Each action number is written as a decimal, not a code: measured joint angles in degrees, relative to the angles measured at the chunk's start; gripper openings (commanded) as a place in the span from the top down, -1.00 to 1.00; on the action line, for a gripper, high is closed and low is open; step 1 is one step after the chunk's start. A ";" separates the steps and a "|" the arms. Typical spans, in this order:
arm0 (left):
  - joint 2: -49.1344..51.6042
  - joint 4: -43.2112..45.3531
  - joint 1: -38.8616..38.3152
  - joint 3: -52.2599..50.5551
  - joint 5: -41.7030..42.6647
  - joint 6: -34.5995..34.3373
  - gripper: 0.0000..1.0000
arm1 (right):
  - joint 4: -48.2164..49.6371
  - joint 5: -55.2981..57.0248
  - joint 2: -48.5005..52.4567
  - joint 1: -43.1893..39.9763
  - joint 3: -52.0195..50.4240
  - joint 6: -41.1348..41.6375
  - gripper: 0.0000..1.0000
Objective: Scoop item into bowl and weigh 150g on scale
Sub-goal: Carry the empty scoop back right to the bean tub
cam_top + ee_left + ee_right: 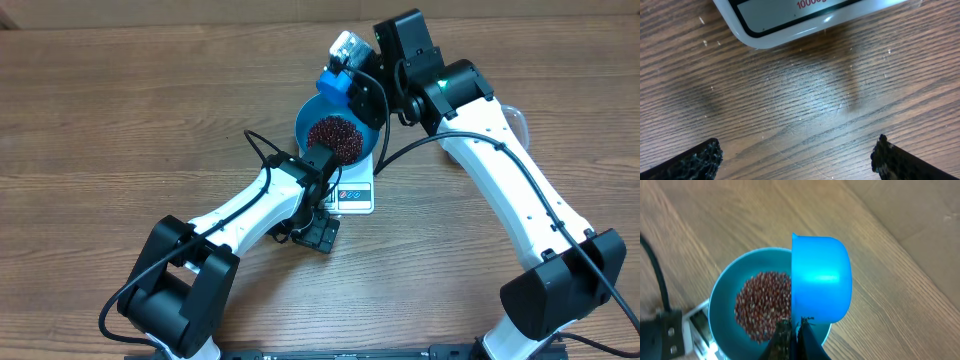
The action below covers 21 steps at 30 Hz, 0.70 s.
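Note:
The blue bowl [305,125] stands on the white scale [357,194] and holds a heap of dark red-brown beans [336,136]. In the right wrist view the beans [762,305] cover the floor of the bowl [720,295]. My right gripper [795,326] is shut on the handle of a small blue scoop [820,280], which is tipped on its side above the bowl's rim. From overhead the scoop [333,82] hangs at the bowl's far edge. My left gripper [797,155] is open over bare table, just in front of the scale's edge [790,22], with nothing between its fingers [705,157].
A clear plastic tub [516,117] shows partly behind the right arm. A black cable [262,148] loops beside the left arm, near the bowl. A brown board [920,210] lies along the far edge of the table.

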 measured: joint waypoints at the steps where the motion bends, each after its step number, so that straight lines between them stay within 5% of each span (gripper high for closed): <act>1: 0.00 0.00 0.00 0.00 0.00 0.00 -0.99 | 0.55 0.00 -0.04 -0.07 0.00 0.94 0.93; 12: 0.00 0.00 0.00 0.00 0.00 0.00 -0.99 | 0.39 -1.31 -6.16 -8.87 0.00 16.81 0.93; 21: 0.00 0.00 0.00 0.00 0.00 0.00 -0.99 | -12.13 -1.86 -9.16 -22.86 0.52 20.85 0.93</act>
